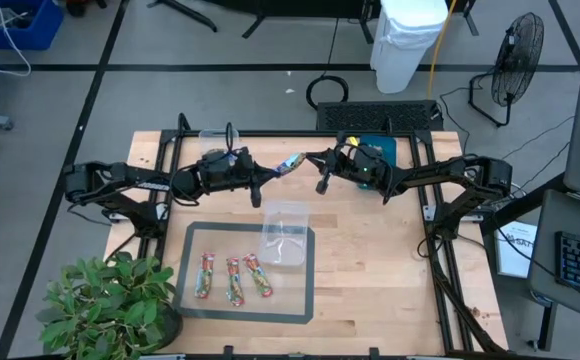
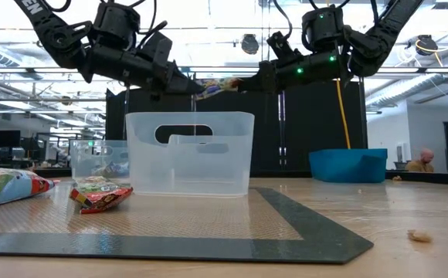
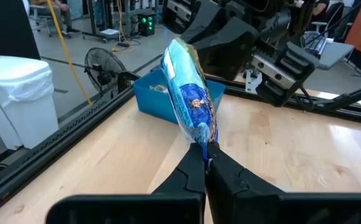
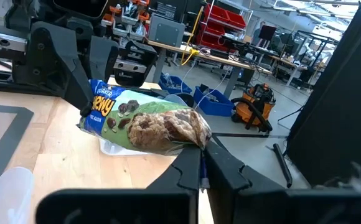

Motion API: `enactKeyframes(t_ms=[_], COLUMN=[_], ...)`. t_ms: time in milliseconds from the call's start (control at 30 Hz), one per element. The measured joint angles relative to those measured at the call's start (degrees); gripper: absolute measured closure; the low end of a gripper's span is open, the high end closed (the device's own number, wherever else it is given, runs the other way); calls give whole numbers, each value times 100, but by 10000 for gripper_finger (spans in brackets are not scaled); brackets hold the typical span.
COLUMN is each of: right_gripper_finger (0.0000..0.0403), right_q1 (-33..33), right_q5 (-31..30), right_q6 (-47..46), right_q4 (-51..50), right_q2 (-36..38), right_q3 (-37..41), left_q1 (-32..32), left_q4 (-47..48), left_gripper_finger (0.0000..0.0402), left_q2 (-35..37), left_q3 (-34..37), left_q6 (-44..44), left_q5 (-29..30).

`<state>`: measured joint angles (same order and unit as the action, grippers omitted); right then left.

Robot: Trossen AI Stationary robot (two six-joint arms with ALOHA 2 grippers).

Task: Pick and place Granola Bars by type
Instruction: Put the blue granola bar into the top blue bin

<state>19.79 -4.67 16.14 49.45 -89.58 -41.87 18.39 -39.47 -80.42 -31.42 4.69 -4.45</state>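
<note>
One granola bar [image 1: 290, 165], blue and green with a cookie picture, hangs in the air between my two grippers above the table's middle. My left gripper [image 1: 272, 172] is shut on one end and my right gripper [image 1: 308, 160] on the other. The low view shows the bar [image 2: 220, 85] high above a clear tub [image 2: 189, 153]. Three red-and-green bars [image 1: 234, 280] lie flat side by side on the grey mat [image 1: 195, 305]. The teal tray [image 1: 382, 150] sits under the right arm. My left gripper [image 3: 205, 155] pinches the bar's crimped end [image 3: 200, 135] between its two fingers, coming level from the table's left. The bar is lifted clear and stands out beyond the fingertips toward the right gripper. My right gripper [image 4: 201, 152] pinches the bar's opposite end [image 4: 196, 134] between its two fingers, coming level from the table's right. The bar reaches away from the fingertips toward the left gripper, clear of the table.
A clear tub [image 1: 285, 235] stands on the mat's far right part, below and nearer than the bar. A second clear tub [image 1: 215, 140] sits by the far edge behind the left arm. A potted plant [image 1: 105, 305] fills the near left corner.
</note>
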Motion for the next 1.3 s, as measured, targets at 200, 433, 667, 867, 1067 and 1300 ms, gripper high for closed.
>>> enactKeyframes(t_ms=[200, 433, 667, 867, 1067, 1300], right_gripper_finger=[360, 257, 163, 136, 145, 151], right_q1=[0, 0, -279, -560, -616, -616], right_q5=[-4, -68, -1196, -1329, -1329, -1646], right_q6=[-105, -210, 68, -122, -389, -608], right_q4=[-69, -498, -1462, -2174, -1995, -1263], right_q2=[-2, -2, 565, 1666, 2869, 4000], right_q3=[-2, -2, 4, 304, 1243, 2316], left_q1=[0, 42, 263, 425, 446, 437], left_q4=[55, 72, 473, 1529, 3077, 4911], left_gripper_finger=[399, 400, 401, 401, 401, 401], left_q2=[0, -2, 390, 1405, 2572, 3611], left_q3=[1, 4, 7, 4, 4, 4], left_q6=[-6, -27, -21, -299, -380, 377], left_q5=[2, 24, 59, 392, 1316, 2285])
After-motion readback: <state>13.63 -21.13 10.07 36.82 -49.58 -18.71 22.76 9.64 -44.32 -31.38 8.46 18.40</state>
